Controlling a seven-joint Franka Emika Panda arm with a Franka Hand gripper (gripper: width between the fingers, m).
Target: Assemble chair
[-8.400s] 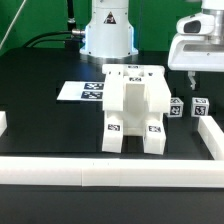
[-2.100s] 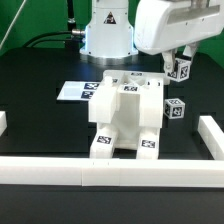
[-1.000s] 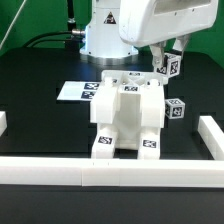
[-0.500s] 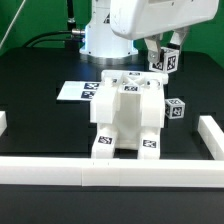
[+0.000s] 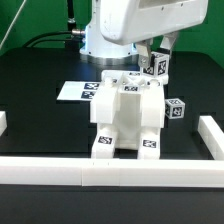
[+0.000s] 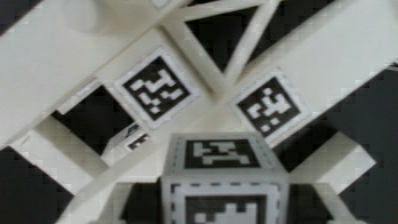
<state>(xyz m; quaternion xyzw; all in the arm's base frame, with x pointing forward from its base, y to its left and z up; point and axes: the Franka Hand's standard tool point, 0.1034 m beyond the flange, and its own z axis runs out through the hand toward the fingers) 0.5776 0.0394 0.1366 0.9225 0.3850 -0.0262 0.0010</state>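
The partly built chair (image 5: 125,118) stands mid-table, a blocky white body with tags on its two front feet. My gripper (image 5: 156,56) hangs just above its rear corner on the exterior view's right, shut on a small tagged white cube (image 5: 157,67). The cube is in the air, close over the chair's top and apart from it. A second small cube (image 5: 175,110) lies on the table beside the chair, on the exterior view's right. In the wrist view the held cube (image 6: 217,180) fills the near centre, with tagged chair faces (image 6: 157,86) beyond it. My fingers show there on both sides of the cube.
The marker board (image 5: 76,91) lies flat behind the chair, toward the exterior view's left. White border rails run along the front (image 5: 110,172) and the exterior view's right side (image 5: 211,135). The arm's base (image 5: 105,35) stands at the back.
My gripper has carried the cube toward the exterior view's left and higher, from beside the chair to just over its rear corner. The chair has shifted a little toward the camera and the exterior view's left; the other cube has not moved.
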